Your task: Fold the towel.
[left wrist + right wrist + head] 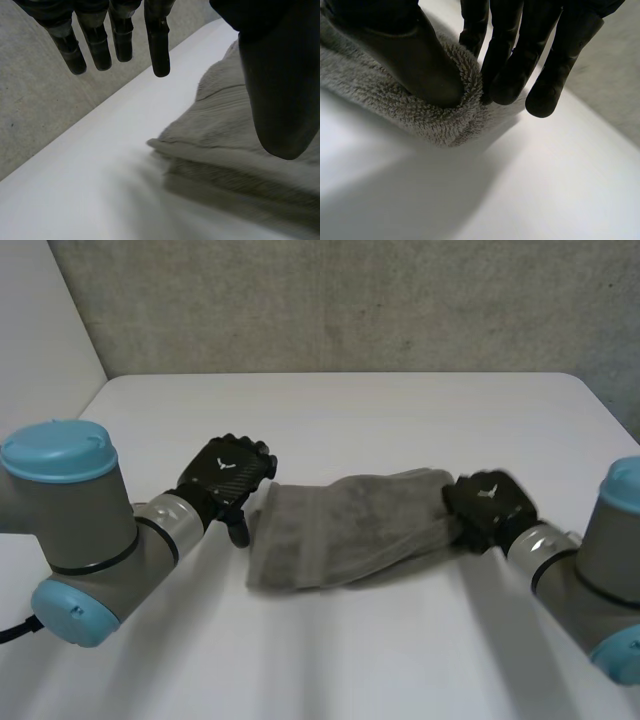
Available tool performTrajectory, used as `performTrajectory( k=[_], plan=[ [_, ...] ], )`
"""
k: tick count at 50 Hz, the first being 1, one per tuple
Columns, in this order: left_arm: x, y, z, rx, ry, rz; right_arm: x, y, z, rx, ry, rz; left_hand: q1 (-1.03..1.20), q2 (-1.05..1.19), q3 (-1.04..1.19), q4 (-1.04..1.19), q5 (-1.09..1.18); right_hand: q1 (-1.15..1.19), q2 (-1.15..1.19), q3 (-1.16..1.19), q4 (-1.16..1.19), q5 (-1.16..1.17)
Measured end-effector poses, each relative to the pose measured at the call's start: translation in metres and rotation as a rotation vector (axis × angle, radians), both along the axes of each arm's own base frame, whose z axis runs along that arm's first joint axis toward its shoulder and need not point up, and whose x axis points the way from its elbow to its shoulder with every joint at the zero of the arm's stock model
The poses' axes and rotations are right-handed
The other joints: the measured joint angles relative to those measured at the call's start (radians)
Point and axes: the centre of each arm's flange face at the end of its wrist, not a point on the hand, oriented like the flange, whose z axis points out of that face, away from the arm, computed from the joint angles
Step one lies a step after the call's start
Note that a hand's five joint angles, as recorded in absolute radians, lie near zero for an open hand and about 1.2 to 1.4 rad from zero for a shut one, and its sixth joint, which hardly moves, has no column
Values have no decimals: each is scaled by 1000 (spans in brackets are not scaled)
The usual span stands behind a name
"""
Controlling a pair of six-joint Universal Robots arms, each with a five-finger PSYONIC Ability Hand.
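The grey towel (340,530) lies folded over in the middle of the white table (350,410). The right hand (487,505) pinches its right end between thumb and fingers. The left hand (228,472) is just beside the left edge, its fingers straight and holding nothing.

Lab-type robot test station. Evidence: plain white surface (350,410), bare grey concrete wall (350,300) behind it, left arm (85,530) and right arm (600,575) reaching over it.

A white table (350,410) with rounded corners stands before a grey, speckled wall (350,300)
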Motion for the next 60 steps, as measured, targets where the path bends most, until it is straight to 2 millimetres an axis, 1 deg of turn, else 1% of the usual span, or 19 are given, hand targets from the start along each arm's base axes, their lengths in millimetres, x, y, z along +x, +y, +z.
performTrajectory(
  k=[6,8,11,13,14,16,18,19,23,25,28,30,33,36,38,42,49,54,60],
  plan=[
    [2,-3,15,-34,20,11,6,-14,49,-141,-32,9,0,0,0,0,0,5,0,2,0,0],
    [2,-4,23,-55,30,13,22,-12,61,-163,-53,61,0,0,0,0,0,8,0,2,0,0],
    [3,-6,38,-95,50,17,66,2,70,-155,-98,200,0,0,0,0,0,9,8,3,0,0],
    [3,-7,46,-115,61,19,92,16,67,-127,-117,283,0,0,0,0,0,9,8,3,0,0],
    [3,-7,48,-120,64,20,98,20,65,-118,-120,301,0,0,0,0,0,9,8,3,0,0],
    [5,-9,56,-133,86,31,123,39,52,-58,-121,384,0,0,0,0,0,8,7,3,0,0],
    [8,-11,61,-134,106,45,136,52,40,-12,-110,430,0,0,0,0,-1,-45,-39,-79,-83,-62],
    [11,-13,64,-131,121,57,143,60,33,18,-101,454,0,0,0,0,-1,-158,-133,-180,-185,-167],
    [21,-22,71,-107,192,104,154,82,11,104,-70,511,0,0,0,0,-1,-843,-849,-871,-858,-882],
    [24,-26,74,-94,226,121,155,86,12,117,-73,516,0,0,0,0,-1,-1000,-1008,-1057,-1051,-1065],
    [25,-31,76,-84,259,132,152,83,25,105,-102,501,0,0,0,0,-1,-1039,-1030,-1095,-1085,-1078],
    [23,-33,77,-77,275,130,142,69,48,81,-155,447,0,0,0,0,-1,-1045,-1030,-1095,-1085,-1078],
    [13,-34,75,-64,288,109,115,38,80,51,-242,331,0,0,0,0,-1,-1045,-1030,-1095,-1085,-1078],
    [-1,-31,71,-48,296,75,90,13,94,45,-297,234,0,0,0,0,-1,-1048,-1030,-1095,-1085,-1078],
    [-11,-28,67,-31,304,49,77,0,96,53,-318,182,0,0,0,0,-1,-1049,-1030,-1095,-1085,-1078],
    [-34,-18,52,30,323,0,61,-16,84,105,-332,108,0,0,0,0,-1,-1049,-1030,-1095,-1085,-1078],
    [-58,-4,12,156,324,-41,61,-23,53,197,-320,76,0,0,0,0,-1,-1049,-1030,-1095,-1085,-1078],
    [-64,1,-12,212,297,-45,66,-24,34,244,-310,75,0,0,0,0,-1,-1049,-1030,-1095,-1085,-1078],
    [-60,8,-35,271,255,-34,72,-27,11,304,-315,68,0,0,0,0,-1,-1049,-1030,-1095,-1085,-1078]
  ],
)
